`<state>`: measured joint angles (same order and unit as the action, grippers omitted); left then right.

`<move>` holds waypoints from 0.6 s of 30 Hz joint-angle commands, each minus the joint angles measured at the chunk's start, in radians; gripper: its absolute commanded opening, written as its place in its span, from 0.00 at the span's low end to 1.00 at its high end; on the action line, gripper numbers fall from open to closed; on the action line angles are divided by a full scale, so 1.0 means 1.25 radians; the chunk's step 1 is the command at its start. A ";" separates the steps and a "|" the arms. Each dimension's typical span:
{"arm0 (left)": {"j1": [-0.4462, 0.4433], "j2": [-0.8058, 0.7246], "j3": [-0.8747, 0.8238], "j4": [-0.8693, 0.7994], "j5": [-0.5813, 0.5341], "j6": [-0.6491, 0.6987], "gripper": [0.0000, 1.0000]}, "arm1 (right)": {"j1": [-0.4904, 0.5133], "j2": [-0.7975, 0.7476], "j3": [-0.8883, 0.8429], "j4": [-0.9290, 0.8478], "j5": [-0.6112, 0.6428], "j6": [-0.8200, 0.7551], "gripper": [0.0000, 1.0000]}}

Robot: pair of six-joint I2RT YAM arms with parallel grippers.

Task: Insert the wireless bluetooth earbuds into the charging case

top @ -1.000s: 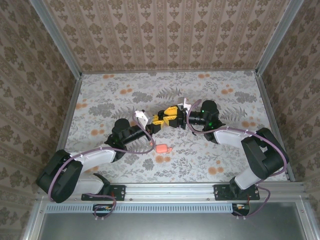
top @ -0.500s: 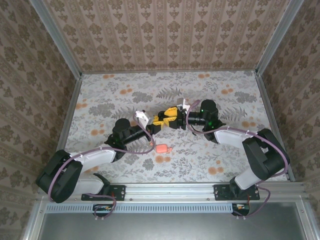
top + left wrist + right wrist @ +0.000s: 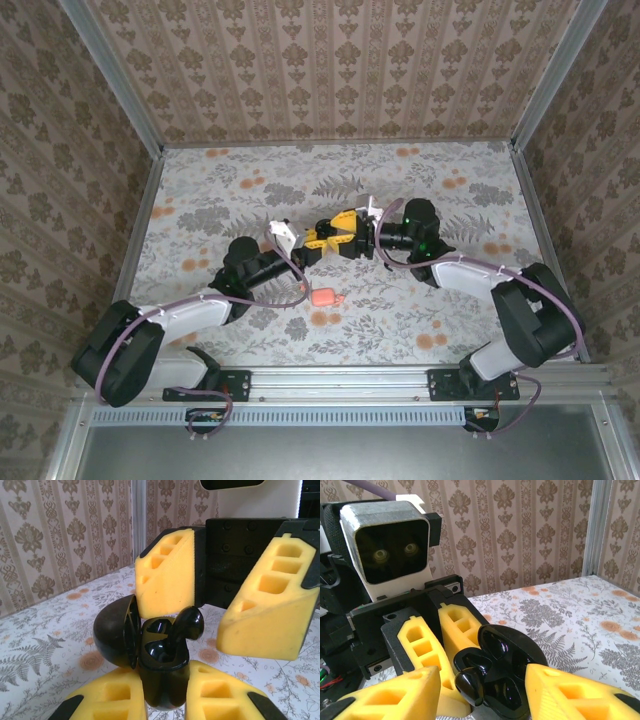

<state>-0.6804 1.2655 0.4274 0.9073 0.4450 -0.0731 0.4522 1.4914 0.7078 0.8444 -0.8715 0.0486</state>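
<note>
Left gripper (image 3: 164,682) clenched on open black case (image 3: 150,655), earbud (image 3: 186,625) standing in it. Right gripper (image 3: 207,620) released, fingers (image 3: 165,575) either side of earbud; pink object (image 3: 322,296) on desk (image 3: 450,330).

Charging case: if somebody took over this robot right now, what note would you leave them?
Left hand: shut on the charging case, a black one with its lid open.
Right hand: open, holding nothing, close over the case.
Done: one earbud stands in its slot, apparently not fully seated.
Left: the neighbouring slot looks empty; fill it, then close the lid.
Also: a small pink item lies on the table.
</note>
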 commanded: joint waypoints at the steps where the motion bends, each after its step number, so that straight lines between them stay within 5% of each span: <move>1: -0.011 -0.026 0.030 0.073 0.026 0.022 0.08 | -0.007 -0.038 0.011 -0.018 0.024 0.020 0.54; 13: -0.010 -0.027 0.031 0.073 0.030 0.024 0.08 | -0.034 -0.132 -0.007 -0.045 0.007 0.029 0.55; 18: -0.010 -0.030 0.033 0.071 0.034 0.026 0.08 | -0.052 -0.179 -0.003 -0.171 0.010 -0.055 0.49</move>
<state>-0.6868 1.2514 0.4335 0.9543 0.4644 -0.0589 0.3950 1.3060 0.7033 0.7540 -0.8673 0.0559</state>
